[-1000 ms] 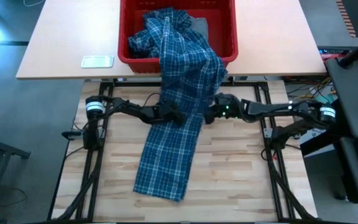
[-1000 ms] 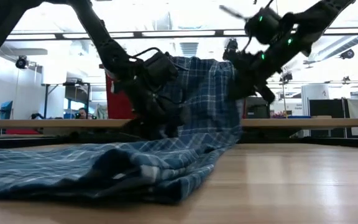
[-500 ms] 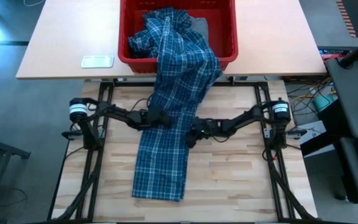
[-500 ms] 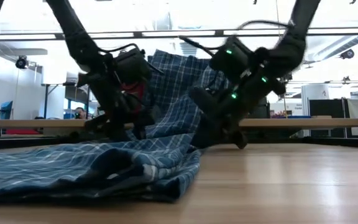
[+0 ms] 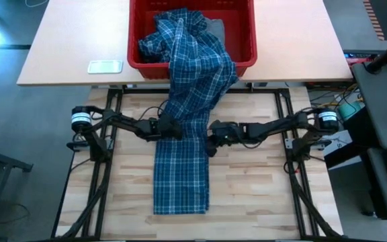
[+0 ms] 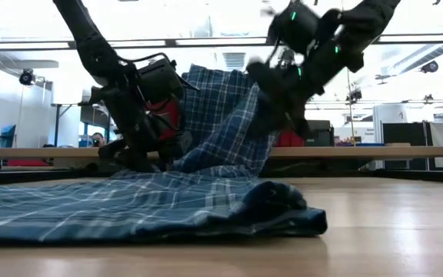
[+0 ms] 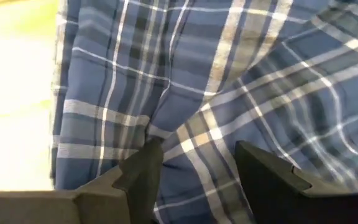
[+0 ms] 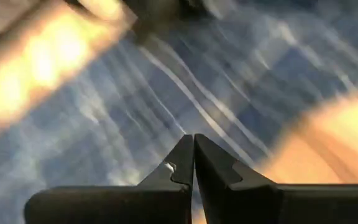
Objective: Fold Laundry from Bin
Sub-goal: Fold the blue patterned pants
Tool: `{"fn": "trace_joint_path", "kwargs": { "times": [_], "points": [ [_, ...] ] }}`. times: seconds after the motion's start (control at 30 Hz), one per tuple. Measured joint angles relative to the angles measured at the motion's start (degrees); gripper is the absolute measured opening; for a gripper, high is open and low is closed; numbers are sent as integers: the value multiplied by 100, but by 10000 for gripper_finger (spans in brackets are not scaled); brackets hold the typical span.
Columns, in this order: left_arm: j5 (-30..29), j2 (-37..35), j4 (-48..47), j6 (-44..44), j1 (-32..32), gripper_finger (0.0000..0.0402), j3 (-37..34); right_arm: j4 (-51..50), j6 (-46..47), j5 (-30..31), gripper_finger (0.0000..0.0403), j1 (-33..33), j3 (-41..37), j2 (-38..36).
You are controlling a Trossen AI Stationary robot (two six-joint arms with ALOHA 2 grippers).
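Note:
The blue-and-white plaid shirt (image 5: pixel 183 154) trails out of the red bin (image 5: pixel 244 50) on the far table. It hangs over the bin's near rim and lies as a long strip on the wooden table, down to its near end (image 5: pixel 180 205). A grey garment (image 5: pixel 215 27) shows in the bin. My left gripper (image 5: pixel 175 128) (image 7: pixel 197 165) is open, its fingers apart over the shirt's left part. My right gripper (image 5: pixel 209 139) (image 8: pixel 193 142) is shut at the shirt's right edge, raised off the table in the low view (image 6: pixel 266 123). My left gripper comes slanting down from the table's left, its fingertips (image 7: pixel 146 163) at the cloth; I cannot tell whether they touch it. My right gripper is shut at the shirt's right edge (image 5: pixel 205 134), coming slanting down from the table's right. A slanted flap of cloth (image 6: pixel 233 135) rises from the table to the fingers. Blur hides the pinch itself.
A small pale flat object (image 5: pixel 105 66) lies on the far table left of the bin. Dark frame rails (image 5: pixel 99 175) run along both sides of the wooden table (image 5: pixel 254 195). Bare wood shows left and right of the shirt.
My right gripper has swung toward the table's left and near side onto the shirt's right edge, dipped to the table and risen again. My left gripper has drawn back toward the table's left. The shirt's near part, which slanted left, now lies straight.

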Motion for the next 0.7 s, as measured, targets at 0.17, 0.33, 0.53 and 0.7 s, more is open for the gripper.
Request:
{"fn": "trace_joint_path", "kwargs": {
  "times": [0.17,0.33,0.53,0.7],
  "points": [
    [-87,-134,59,300,-2,191,121,788,87,-187,9,63,-46,701],
    [-160,-21,-169,249,-23,191,62,696,381,-857,9,256,-9,1354],
    [-167,69,-84,240,-46,191,-102,-474,422,-801,9,543,-5,994],
    [57,-346,-390,253,-106,191,-74,-577,419,-466,9,636,-15,217]
  ]
}}
